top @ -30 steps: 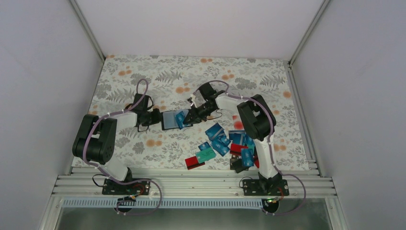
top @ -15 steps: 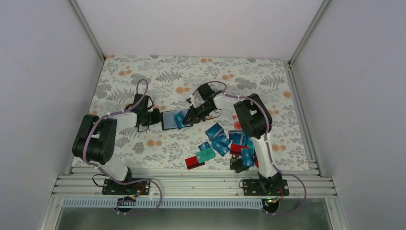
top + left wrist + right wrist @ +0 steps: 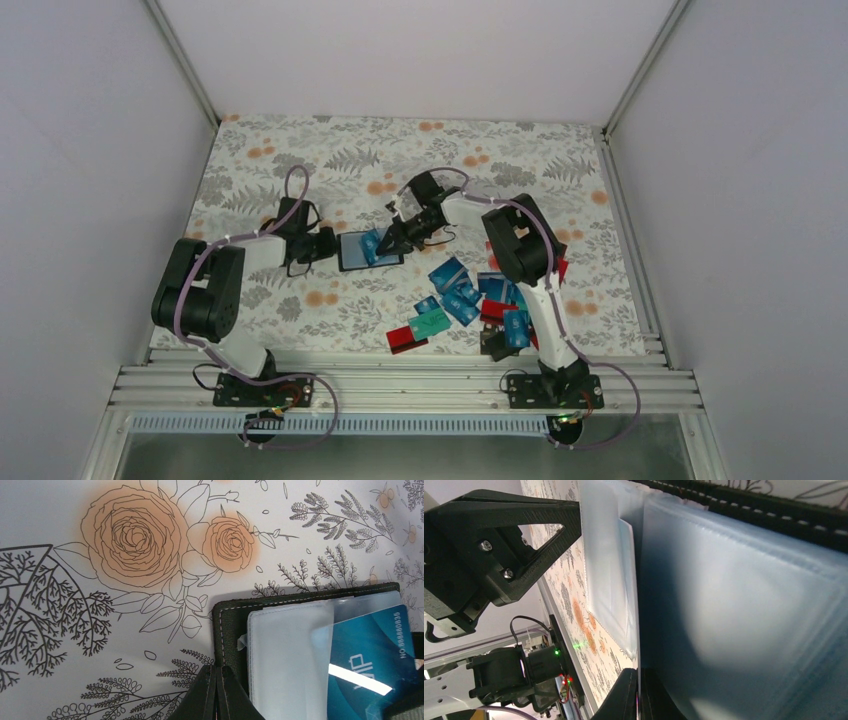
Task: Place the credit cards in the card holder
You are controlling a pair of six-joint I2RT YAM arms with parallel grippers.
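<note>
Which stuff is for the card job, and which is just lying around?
For the job: card holder; blue card partly inside it; pile of credit cards; left pincer; right pincer.
Just lying about: flowered table cover; metal rail.

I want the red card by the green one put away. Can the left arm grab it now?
Probably not yet. The left gripper is shut on the edge of the card holder. Nothing blocks the way to the red card, but it would have to let go first.
</note>
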